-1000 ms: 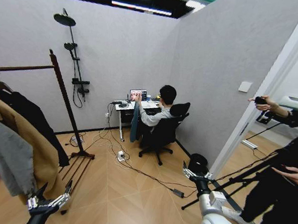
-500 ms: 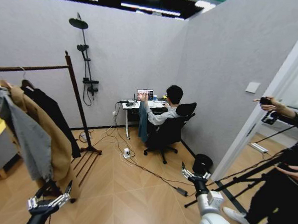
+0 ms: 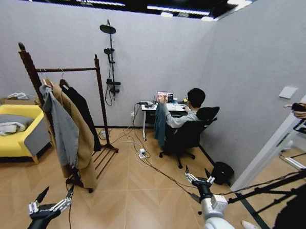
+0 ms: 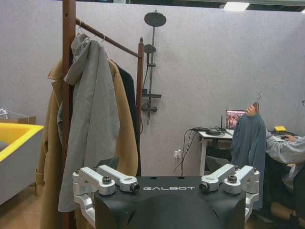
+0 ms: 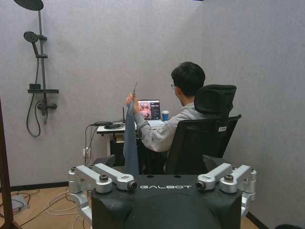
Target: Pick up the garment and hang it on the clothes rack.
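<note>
Wood floor underfoot, grey walls all round. Left gripper low and near, fingers spread wide, empty; right gripper likewise splayed, holding nothing. Well beyond them stands the clothes rack, black jacket hanging on its bar behind a tan coat and grey garment.

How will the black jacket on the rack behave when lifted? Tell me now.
Probably floppy: the black jacket hangs in soft, loose folds. Likely to swing when lifted, since it dangles freely from the clothes rack bar. It may drag on the tan coat hanging right against it.
</note>
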Available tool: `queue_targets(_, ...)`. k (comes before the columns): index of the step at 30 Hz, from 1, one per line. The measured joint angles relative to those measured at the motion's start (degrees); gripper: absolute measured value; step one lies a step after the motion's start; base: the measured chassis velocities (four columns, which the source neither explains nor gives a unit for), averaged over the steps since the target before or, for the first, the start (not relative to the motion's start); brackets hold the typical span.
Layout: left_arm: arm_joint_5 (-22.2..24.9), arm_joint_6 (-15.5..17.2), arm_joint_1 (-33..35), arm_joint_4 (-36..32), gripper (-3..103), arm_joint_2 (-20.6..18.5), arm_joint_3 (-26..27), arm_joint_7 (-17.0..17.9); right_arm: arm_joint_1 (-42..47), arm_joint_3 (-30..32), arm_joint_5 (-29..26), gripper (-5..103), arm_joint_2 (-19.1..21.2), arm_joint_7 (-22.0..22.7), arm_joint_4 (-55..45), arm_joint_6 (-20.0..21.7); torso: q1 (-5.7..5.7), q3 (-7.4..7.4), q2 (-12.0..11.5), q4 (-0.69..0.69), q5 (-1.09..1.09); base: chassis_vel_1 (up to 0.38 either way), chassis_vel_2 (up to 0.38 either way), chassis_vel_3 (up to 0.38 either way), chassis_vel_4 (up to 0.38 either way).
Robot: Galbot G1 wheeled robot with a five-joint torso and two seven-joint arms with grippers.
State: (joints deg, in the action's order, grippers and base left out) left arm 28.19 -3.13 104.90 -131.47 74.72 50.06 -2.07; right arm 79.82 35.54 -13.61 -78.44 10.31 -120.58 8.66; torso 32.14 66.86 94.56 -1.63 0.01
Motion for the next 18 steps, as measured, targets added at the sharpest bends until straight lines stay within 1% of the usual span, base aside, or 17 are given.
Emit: queue_targets(18, 0.0, 0.0, 0.0, 0.0, 100, 0.0, 0.0, -0.01, -0.58, -1.36, 0.47, 100, 0.08, 0.01, 0.67, 0.11, 0.0, 0.0, 0.0, 0.01, -0.01, 0.078, -0.088, -0.081, 0.082)
